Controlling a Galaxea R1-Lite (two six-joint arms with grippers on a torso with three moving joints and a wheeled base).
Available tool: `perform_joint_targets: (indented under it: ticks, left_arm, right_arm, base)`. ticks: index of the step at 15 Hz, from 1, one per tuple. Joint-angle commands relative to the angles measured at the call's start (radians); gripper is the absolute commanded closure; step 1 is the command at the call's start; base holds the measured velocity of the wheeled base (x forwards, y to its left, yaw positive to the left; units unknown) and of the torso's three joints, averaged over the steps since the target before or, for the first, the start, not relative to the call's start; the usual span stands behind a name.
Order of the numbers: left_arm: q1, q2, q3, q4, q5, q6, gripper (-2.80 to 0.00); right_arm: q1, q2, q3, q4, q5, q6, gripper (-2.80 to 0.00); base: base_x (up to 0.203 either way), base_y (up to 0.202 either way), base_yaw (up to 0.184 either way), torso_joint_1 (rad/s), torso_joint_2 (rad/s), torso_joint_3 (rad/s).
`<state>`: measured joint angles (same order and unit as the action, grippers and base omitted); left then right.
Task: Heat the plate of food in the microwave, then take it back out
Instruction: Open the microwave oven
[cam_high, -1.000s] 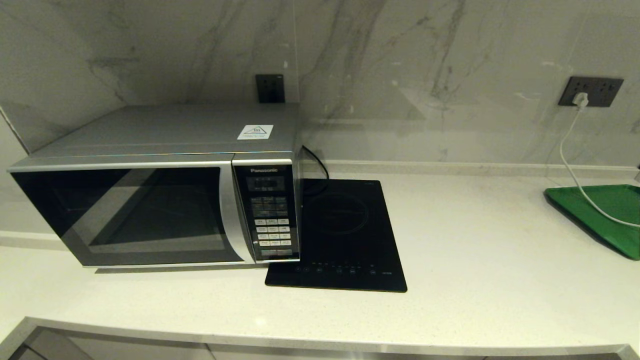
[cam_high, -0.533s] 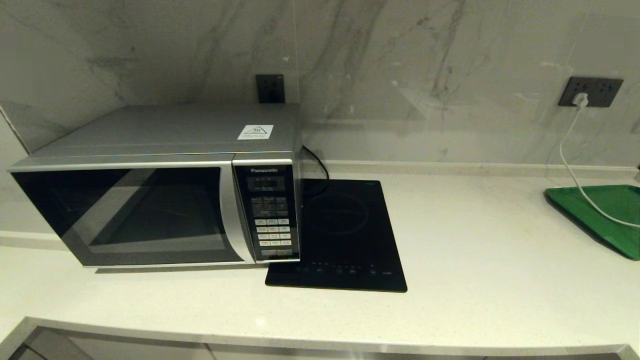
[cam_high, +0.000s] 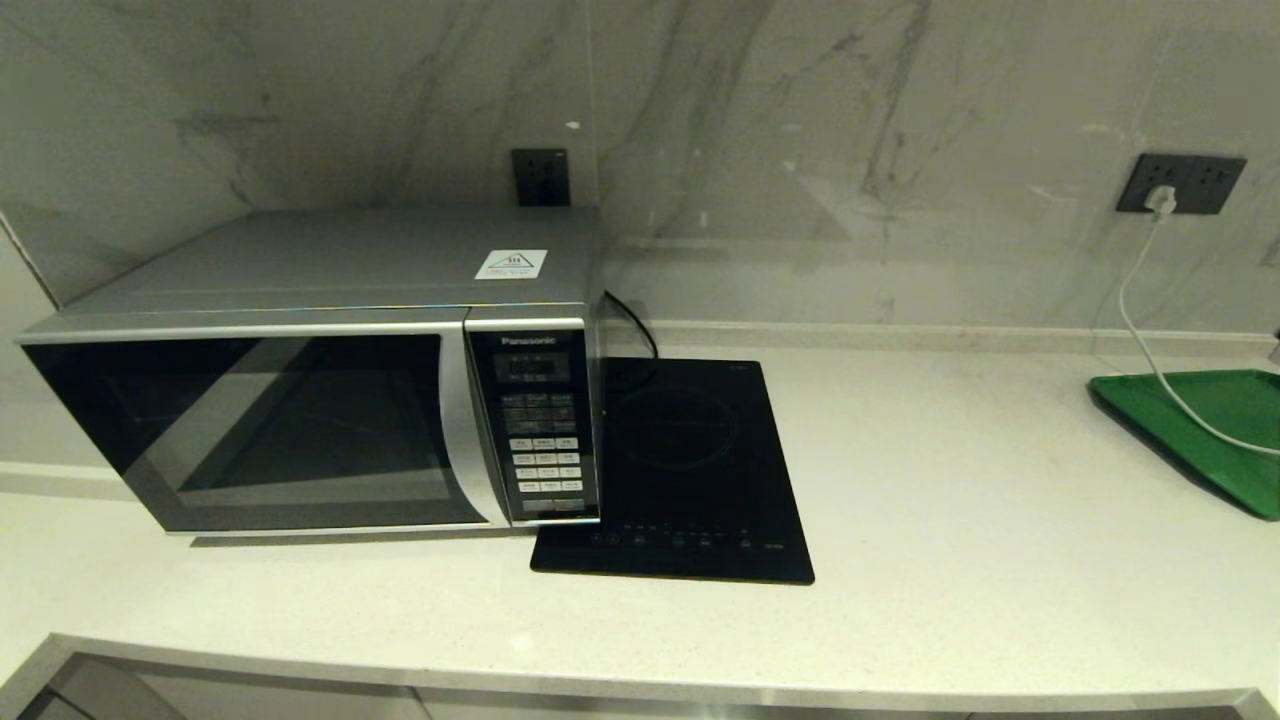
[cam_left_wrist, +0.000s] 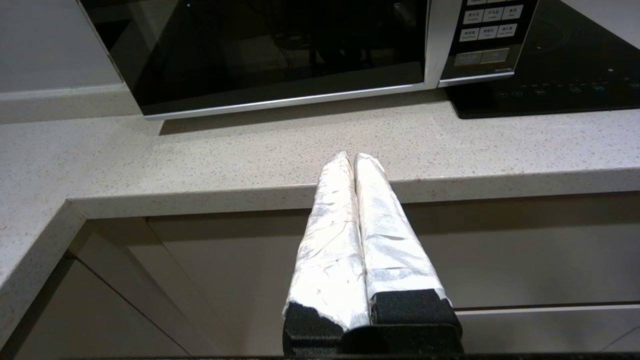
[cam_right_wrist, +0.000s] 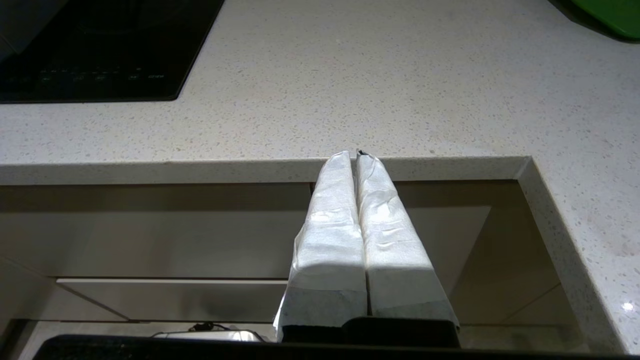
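Microwave (cam_high: 310, 400) door dark, contents unreadable; left gripper (cam_left_wrist: 354, 156) and right gripper (cam_right_wrist: 354, 154) pressed closed, empty.

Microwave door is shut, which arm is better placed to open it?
Probably left. The left gripper sits shut at the counter edge right in front of the silver-grey microwave's dark glass door. The right gripper, also shut, faces bare white speckled countertop beside the black induction hob.

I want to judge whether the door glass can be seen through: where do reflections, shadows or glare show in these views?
Head view: the microwave door mirrors the counter, hiding the inside; a dark shadow lies under it. Left wrist view: the door reflects dim shapes. Right wrist view: a shadow band crosses the right gripper.
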<state>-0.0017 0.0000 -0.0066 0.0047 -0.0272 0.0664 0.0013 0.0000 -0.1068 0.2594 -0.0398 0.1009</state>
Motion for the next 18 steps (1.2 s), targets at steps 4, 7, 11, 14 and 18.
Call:
perform_joint_targets:
  ticks: [4, 7, 11, 14, 18]
  left_arm:
    - [0.0, 0.002, 0.004, -0.003, 0.001, -0.002, 0.0]
    - [0.0, 0.002, 0.002, 0.0, 0.0, -0.022, 0.0]
    - [0.001, 0.002, -0.034, 0.062, 0.031, -0.061, 0.0]
    - [0.0, 0.103, -0.301, 0.219, -0.029, -0.088, 0.0]
    - [-0.036, 0.524, -0.717, 0.402, -0.119, -0.222, 0.0]
  right_arm:
    - [0.0, 0.002, -0.001, 0.001, 0.0, 0.0, 0.0]
    - [0.0, 0.002, 0.0, 0.001, 0.0, 0.0, 0.0]
    - [0.0, 0.002, 0.001, 0.001, 0.0, 0.0, 0.0]
    - [0.0, 0.002, -0.001, 0.001, 0.0, 0.0, 0.0]
    - [0.0, 0.002, 0.0, 0.001, 0.0, 0.0, 0.0]
  base:
    - [0.0, 0.0, 0.0, 0.0, 0.0, 0.0]
    - [0.0, 0.0, 0.0, 0.0, 0.0, 0.0]
    - [0.0, 0.0, 0.0, 0.0, 0.0, 0.0]
    - [0.0, 0.0, 0.0, 0.0, 0.0, 0.0]
    - [0.0, 0.0, 0.0, 0.0, 0.0, 0.0]
